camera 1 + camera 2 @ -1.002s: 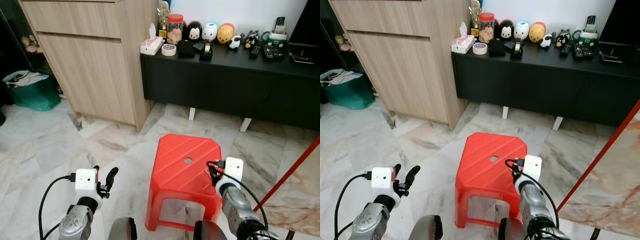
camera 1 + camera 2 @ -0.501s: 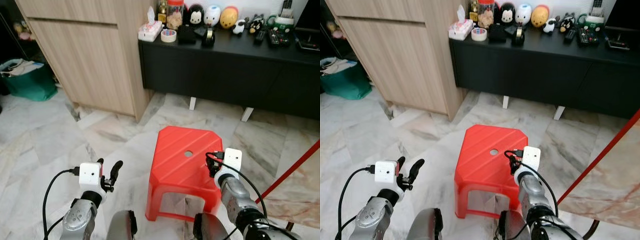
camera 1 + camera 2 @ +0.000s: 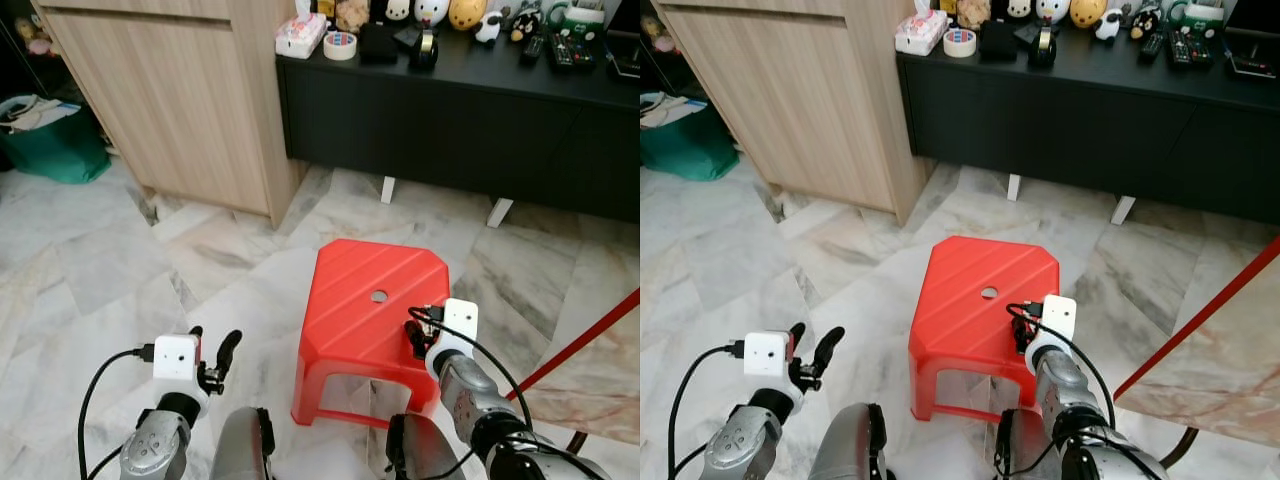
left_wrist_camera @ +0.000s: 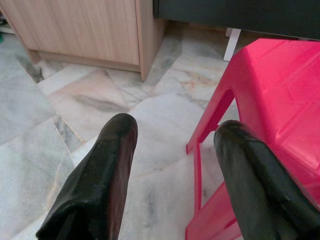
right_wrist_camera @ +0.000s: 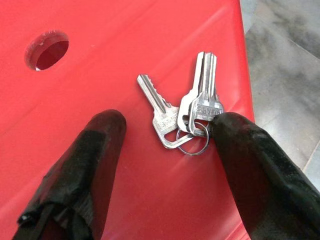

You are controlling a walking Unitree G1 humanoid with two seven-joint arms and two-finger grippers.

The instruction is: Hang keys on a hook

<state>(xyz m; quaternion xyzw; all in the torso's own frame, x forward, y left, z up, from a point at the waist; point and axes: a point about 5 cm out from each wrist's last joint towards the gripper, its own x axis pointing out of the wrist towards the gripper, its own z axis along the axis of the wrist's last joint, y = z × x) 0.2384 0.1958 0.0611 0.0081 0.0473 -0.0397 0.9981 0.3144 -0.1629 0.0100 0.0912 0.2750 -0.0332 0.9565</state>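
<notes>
The floor point(image 3: 120, 260) was laid with grey-veined marble tiles. A red plastic stool point(image 3: 375, 310) was positioned near centre. A light wooden cabinet point(image 3: 190, 110) was located far left, adjoined on the right by a low black sideboard point(image 3: 450, 120) loaded with small ornaments.

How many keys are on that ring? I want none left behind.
3 keys lie on the red stool: one apart, splayed toward its hole, two overlapping beside a finger of the open right gripper.
</notes>
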